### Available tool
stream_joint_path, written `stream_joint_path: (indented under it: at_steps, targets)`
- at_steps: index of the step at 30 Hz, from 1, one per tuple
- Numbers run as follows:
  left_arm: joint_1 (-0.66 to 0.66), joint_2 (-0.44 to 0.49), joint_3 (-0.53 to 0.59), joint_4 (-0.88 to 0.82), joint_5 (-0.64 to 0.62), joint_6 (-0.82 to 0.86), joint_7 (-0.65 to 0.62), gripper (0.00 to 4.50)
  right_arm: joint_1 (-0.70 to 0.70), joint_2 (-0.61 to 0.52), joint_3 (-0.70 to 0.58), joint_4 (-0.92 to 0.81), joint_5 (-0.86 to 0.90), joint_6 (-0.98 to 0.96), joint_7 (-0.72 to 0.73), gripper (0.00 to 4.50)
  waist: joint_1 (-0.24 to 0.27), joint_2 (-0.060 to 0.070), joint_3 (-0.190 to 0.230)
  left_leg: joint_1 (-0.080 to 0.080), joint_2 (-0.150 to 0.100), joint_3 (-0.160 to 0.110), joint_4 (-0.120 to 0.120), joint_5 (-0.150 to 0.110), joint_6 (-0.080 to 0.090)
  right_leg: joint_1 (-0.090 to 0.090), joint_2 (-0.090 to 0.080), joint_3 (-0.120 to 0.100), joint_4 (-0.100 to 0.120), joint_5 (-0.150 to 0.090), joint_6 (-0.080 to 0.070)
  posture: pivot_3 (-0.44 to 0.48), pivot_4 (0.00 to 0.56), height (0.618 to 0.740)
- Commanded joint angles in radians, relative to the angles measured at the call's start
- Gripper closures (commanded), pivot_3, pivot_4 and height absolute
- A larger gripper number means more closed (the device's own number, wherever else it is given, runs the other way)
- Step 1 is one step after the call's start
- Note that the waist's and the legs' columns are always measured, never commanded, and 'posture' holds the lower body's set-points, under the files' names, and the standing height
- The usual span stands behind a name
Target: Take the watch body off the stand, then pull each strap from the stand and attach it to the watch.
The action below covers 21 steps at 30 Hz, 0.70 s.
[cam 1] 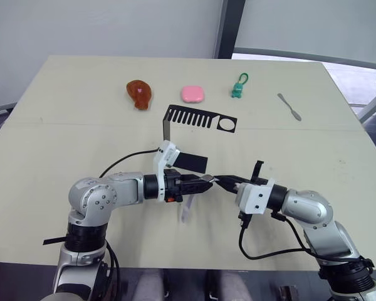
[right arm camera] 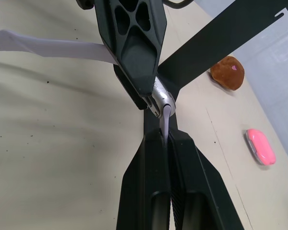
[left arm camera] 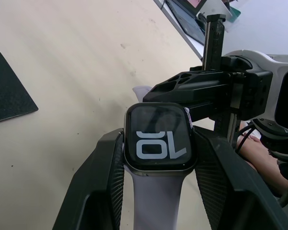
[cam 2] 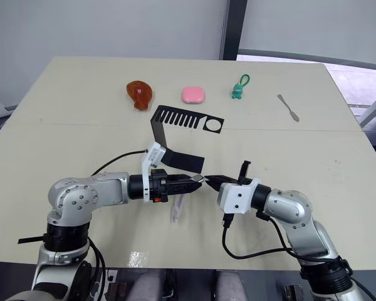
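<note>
up close, watch body (left arm camera: 159, 139) (digits "10")

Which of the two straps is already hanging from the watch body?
The strap drooping below the left gripper, joined to the watch body. The other strap is pinched in the right gripper, meeting the watch's opposite edge.

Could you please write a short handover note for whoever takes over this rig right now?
Left gripper: shut on the watch body, held above the table in front of the stand.
Right gripper: shut on a strap, its end meeting the edge of the watch body.
Other strap: already on the watch body, hanging below the left gripper.
Stand: upright on the table, nothing on it.
Done: watch body off the stand, both straps pulled, one strap on.
Left: seat the strap held by the right gripper; whether it has locked in cannot be told.
</note>
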Motion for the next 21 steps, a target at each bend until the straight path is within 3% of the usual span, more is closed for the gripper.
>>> stream_joint_path:
  at_steps: [1,21]
  targets:
    - [-0.007,-0.035,-0.047,-0.045,-0.029,0.003,-0.014,2.91,-0.029,0.023,0.057,-0.058,0.024,-0.032,-0.009,4.5,0.0,0.0,0.0,0.0,0.0,0.0,0.0,0.0,0.0,0.0,0.0,0.0,0.0,0.0,0.0,0.0,0.15,0.74]
    - [-0.004,-0.038,-0.06,-0.049,-0.015,-0.004,-0.02,2.91,-0.032,0.024,0.064,-0.055,0.02,-0.022,-0.003,4.5,0.0,0.0,0.0,0.0,0.0,0.0,0.0,0.0,0.0,0.0,0.0,0.0,0.0,0.0,0.0,0.0,0.15,0.74]
